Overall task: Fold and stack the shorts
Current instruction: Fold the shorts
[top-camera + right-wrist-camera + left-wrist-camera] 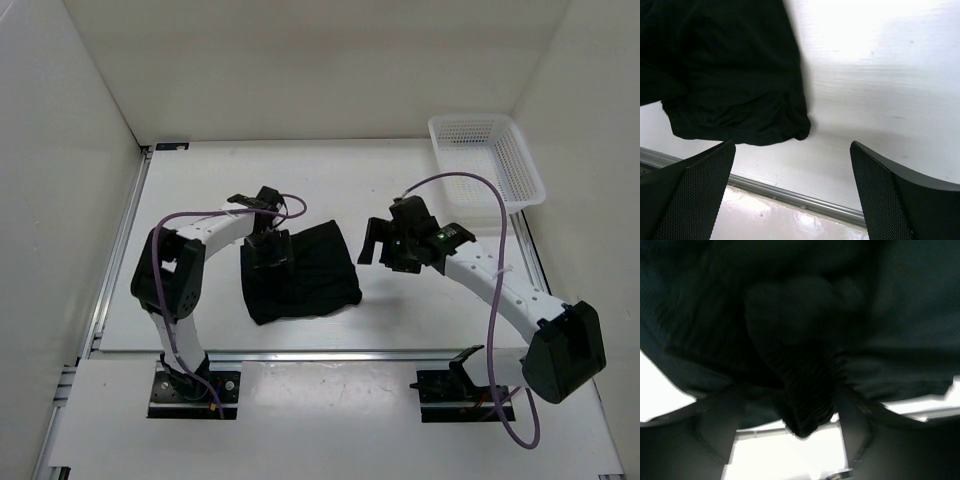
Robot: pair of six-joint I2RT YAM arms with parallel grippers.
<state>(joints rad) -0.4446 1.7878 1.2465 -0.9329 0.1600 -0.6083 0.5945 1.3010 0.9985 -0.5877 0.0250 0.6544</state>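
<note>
Overhead light is bright and even. Close against the shorts (800,340), my left wrist view is dim and blurred; beside the shorts the worktop (880,60) glares.

Open bench (330,170) at twelve o'clock; basket (487,160) blocks two o'clock; shorts (310,275) heaped at centre, nine o'clock of my right fingers (695,200).

The shorts (300,275) are lying mid-table (200,190), the right gripper (372,243) just to their right; the basket (487,160) is sitting in the far-right corner.
</note>
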